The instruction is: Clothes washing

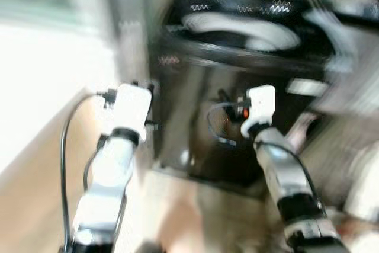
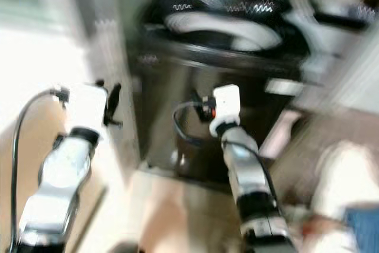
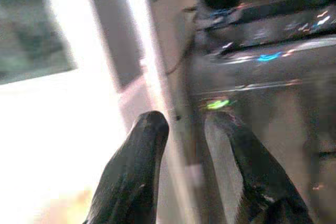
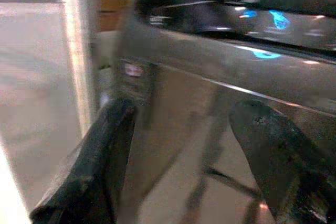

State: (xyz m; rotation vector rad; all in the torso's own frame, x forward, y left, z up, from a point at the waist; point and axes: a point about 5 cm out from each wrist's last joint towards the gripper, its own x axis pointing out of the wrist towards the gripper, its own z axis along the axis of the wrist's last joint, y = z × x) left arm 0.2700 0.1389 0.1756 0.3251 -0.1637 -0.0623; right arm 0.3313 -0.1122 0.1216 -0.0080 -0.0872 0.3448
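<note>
A dark, glossy washing machine [image 1: 237, 87] is seen straight ahead of the robot, standing on the floor [image 1: 35, 194] beside a pale wall. Its top carries a round, light-rimmed opening [image 1: 240, 31] and a glowing blue display [image 4: 275, 19]. A small label [image 4: 134, 70] is fixed near the front upper corner, but its writing is too blurred to be read. The left pincer [image 3: 194, 129] is held a little apart and empty near the machine's left edge. The right pincer [image 4: 184, 145] is spread wide and empty before the front panel.

Glossy black washing machine [image 1: 237, 87]; pale ring inside round opening; cyan display lights [image 4: 275, 18]
</note>
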